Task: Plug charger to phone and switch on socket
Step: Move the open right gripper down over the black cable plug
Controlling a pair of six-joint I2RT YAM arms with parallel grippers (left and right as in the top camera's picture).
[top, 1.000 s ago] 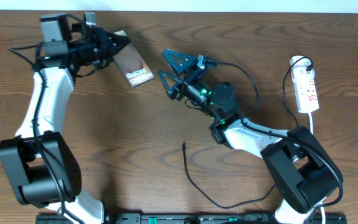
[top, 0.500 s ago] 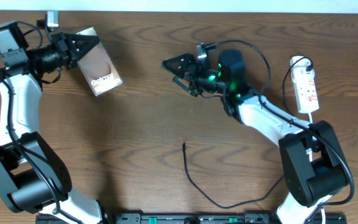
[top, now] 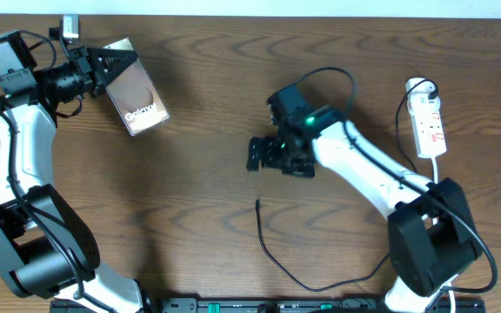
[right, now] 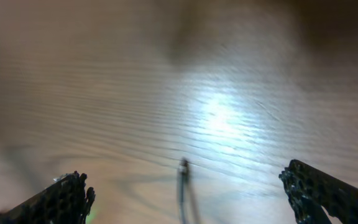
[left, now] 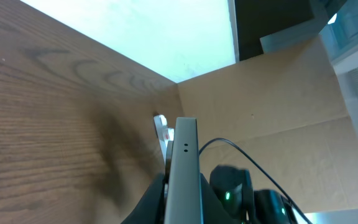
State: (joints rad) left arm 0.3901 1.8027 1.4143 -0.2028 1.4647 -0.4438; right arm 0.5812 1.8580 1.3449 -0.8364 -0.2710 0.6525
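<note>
The right fingers (right: 325, 190), spread wide and empty, have swung down over the charger tip (top: 257, 203) lying on the desk (top: 190, 217) just beneath them, while the left fingers (top: 111, 63) stay clenched on the raised phone (top: 134, 96), so grasping the tip looks next.

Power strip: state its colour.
The power strip is white with small red marks; the overhead view shows it best.

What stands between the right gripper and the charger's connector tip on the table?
Nothing visible. Only bare table lies between the open right gripper and the charger tip, in both the overhead and right wrist views.
</note>
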